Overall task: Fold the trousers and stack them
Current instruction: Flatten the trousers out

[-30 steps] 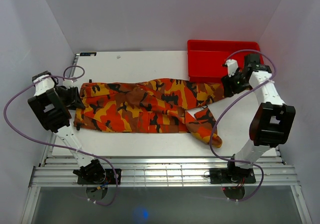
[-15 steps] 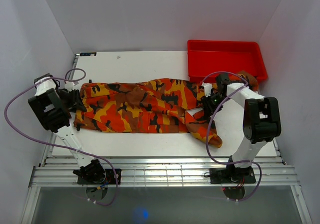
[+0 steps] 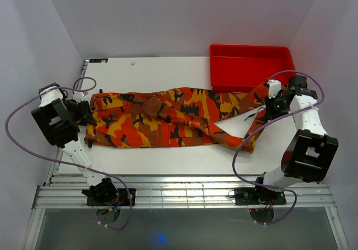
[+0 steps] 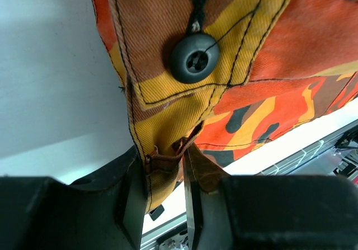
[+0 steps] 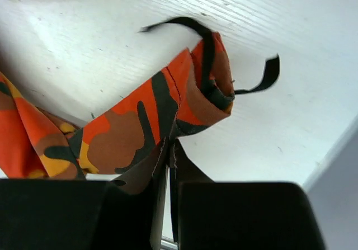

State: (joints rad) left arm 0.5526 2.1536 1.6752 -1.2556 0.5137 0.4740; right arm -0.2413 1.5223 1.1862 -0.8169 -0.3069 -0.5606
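The camouflage trousers (image 3: 162, 118) lie lengthwise across the white table (image 3: 168, 71), waist at the left and legs to the right. My left gripper (image 3: 86, 111) is at the waist edge. In the left wrist view its jaws (image 4: 166, 166) pinch the waistband near a dark button (image 4: 193, 58). My right gripper (image 3: 268, 97) is shut on the end of one leg and holds it up near the red tray. In the right wrist view the hem (image 5: 128, 132) is clamped at my fingertips (image 5: 169, 149), and a black drawstring (image 5: 204, 43) curls off it.
A red plastic tray (image 3: 249, 47) stands at the back right corner, just behind the right gripper. The second leg trails toward the back right. White walls close in on both sides, and purple cables loop off both arms.
The right gripper came down from beside the tray onto the leg end, shut on it, and drew it right and back toward the tray. The left gripper stayed at the waist, closing a little.
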